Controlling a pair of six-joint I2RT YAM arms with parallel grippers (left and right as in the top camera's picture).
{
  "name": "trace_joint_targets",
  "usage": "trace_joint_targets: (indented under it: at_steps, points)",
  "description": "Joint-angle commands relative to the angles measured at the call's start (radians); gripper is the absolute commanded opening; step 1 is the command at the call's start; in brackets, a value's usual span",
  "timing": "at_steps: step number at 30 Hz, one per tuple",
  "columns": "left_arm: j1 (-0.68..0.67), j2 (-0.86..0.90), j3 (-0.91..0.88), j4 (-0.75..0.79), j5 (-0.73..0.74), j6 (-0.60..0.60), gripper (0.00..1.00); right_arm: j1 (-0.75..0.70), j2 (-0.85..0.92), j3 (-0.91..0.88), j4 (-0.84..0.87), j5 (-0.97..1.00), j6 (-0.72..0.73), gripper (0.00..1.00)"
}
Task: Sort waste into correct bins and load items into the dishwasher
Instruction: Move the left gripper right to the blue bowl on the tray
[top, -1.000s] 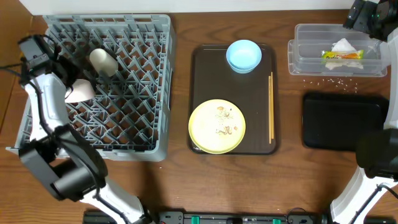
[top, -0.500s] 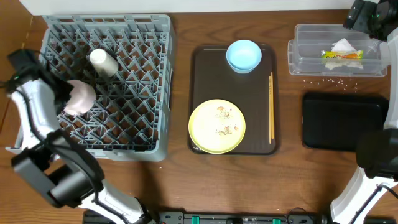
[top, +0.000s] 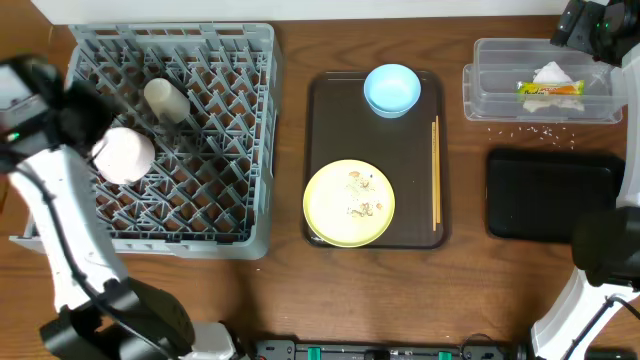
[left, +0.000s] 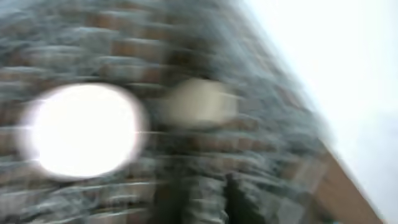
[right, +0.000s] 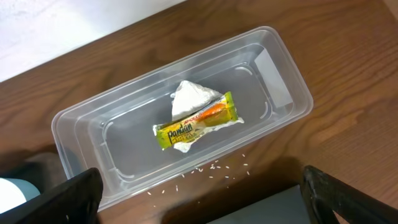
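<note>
The big grey dish rack (top: 222, 205) fills the left end of the desk (top: 280, 300). Two things sit among its pegs: a white cup (top: 166, 98) tipped on its side, long axis slanting from far-left to near-right, and just nearer, a white bowl (top: 124, 155) by the rack's left wall. The left end effector (top: 80, 115) hangs right beside that bowl, but it is a smear in the overhead view and its own camera shows only blur, yet I can tell that it has let go. In the middle lies a brown tray (top: 400, 150) carrying a light blue bowl (top: 392, 89), mouth up, at its far end. A pale yellow plate (top: 349, 203) lies flat at its near end, and chopsticks (top: 436, 172) stretch along its right edge, pointing far to near. Over at the right, a clear tub (right: 81, 134) holds a crumpled napkin (right: 189, 98) with a green-and-yellow wrapper (right: 196, 122) lying across it, lengthwise along the tub. Rice crumbs (top: 530, 128) dot the desk between the tub and a black tray (top: 550, 195). The right end effector (right: 199, 183) hovers above the tub, fingers spread wide, holding nothing.
</note>
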Motion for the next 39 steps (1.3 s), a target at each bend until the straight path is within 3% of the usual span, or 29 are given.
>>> trace_joint_targets:
  at_steps: [1,4,8,12,16,25,30,35,39]
  points:
    - [-0.148,0.014,0.005,0.041,0.241,0.056,0.56,0.005,0.001,-0.004,0.000,0.004,-0.007,0.99]
    - [-0.297,0.047,0.005,0.110,0.237,0.107,0.70,0.006,0.001,-0.004,0.000,0.004,-0.007,0.99]
    - [-0.484,0.122,0.005,0.216,0.186,0.182,0.73,0.006,0.001,-0.004,0.000,0.004,-0.007,0.99]
    - [-0.637,0.220,0.005,0.272,-0.098,0.184,0.73,0.005,0.001,-0.004,0.000,0.004,-0.007,0.99]
    - [-0.744,0.319,0.005,0.362,-0.127,0.199,0.73,0.005,0.001,-0.004,0.000,0.004,-0.007,0.99]
    - [-0.921,0.485,0.005,0.561,-0.149,0.616,0.73,0.006,0.001,-0.004,0.000,0.004,-0.007,0.99]
    - [-0.968,0.548,0.005,0.668,-0.264,0.618,0.54,0.006,0.001,-0.004,0.000,0.004,-0.007,0.99]
    - [-0.982,0.577,0.005,0.703,-0.269,0.618,0.26,0.006,0.001,-0.004,0.000,0.004,-0.007,0.99]
    - [-0.982,0.588,0.005,0.695,-0.269,0.616,0.11,0.006,0.001,-0.004,0.000,0.004,-0.007,0.99]
